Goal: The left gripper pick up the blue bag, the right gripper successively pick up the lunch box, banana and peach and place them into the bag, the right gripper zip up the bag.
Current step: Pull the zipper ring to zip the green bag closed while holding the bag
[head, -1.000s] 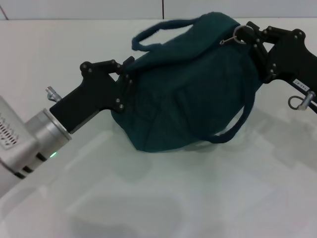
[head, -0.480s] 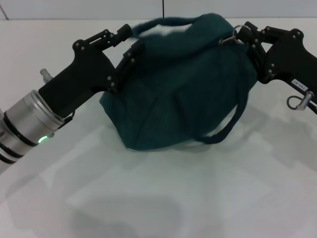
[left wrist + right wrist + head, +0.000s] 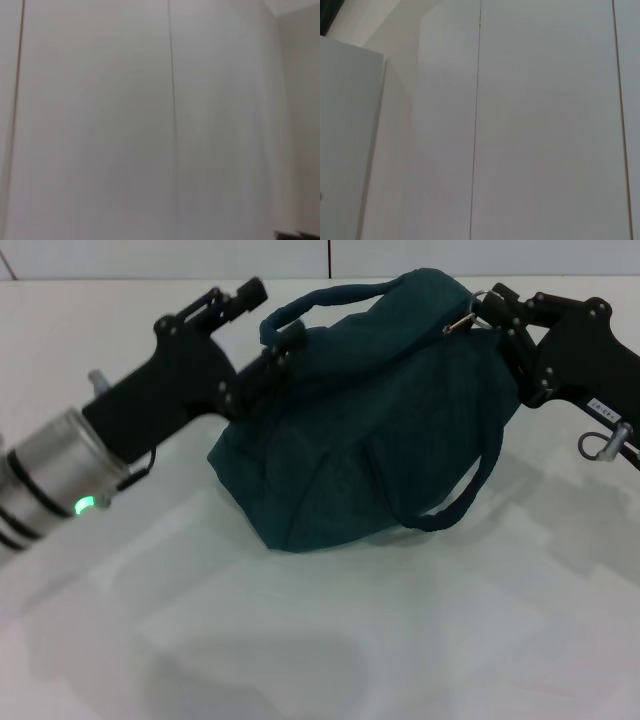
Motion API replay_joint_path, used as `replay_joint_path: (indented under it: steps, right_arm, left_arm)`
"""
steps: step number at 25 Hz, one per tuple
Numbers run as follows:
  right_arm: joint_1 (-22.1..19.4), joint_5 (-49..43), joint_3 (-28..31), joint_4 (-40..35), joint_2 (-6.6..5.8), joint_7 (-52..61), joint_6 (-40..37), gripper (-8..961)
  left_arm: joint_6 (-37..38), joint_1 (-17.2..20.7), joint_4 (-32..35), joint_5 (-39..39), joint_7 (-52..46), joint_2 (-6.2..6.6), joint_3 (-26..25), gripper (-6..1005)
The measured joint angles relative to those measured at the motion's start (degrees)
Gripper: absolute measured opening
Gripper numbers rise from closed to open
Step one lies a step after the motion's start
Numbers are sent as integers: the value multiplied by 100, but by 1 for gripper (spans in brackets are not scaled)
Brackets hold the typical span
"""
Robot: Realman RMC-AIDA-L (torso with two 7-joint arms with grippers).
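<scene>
Teal fabric bulges on the white table (image 3: 330, 640): the blue bag (image 3: 370, 430) sits toward the far edge, roughly midway between the left and right sides, with one loop handle (image 3: 310, 305) arched over its top and the other handle (image 3: 470, 490) hanging down its near side. The left gripper (image 3: 275, 325) reaches in from the left edge, its fingers spread apart at the bag's upper left end, one finger (image 3: 240, 297) raised clear of the cloth and the other (image 3: 280, 350) touching the fabric under the arched handle. The right gripper (image 3: 492, 308) comes from the right edge and meets the bag's upper right end beside the ring zip pull (image 3: 468, 315); whether it pinches the ring cannot be told. Both wrist views show only pale wall panels (image 3: 150, 120).
</scene>
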Motion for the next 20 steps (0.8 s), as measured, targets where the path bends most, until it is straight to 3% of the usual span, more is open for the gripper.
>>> replay_joint_path:
  steps: [1,4,6,10,17,20]
  right_arm:
    - [0,0,0,0,0,0,0,34]
    - [0,-6,0,3,0,0,19,34]
    - [0,-7,0,5,0,0,22,34]
    - [0,-13,0,7,0,-1,24,33]
    - [4,-27,0,9,0,-7,17,33]
    - [6,-33,0,9,0,-9,21,33]
  left_arm:
    - [0,0,0,0,0,0,0,486]
    - [-265,-102,745,805,-1278,150,-6,586]
    - [-304,-206,1229,1344,-2161,250,-19,586]
    - [-306,-424,1892,2098,-3298,322,-33,586]
    - [-744,-634,2401,2744,-4180,226,-46,587]
    - [-1112,-751,2548,3239,-4426,100,-36,582]
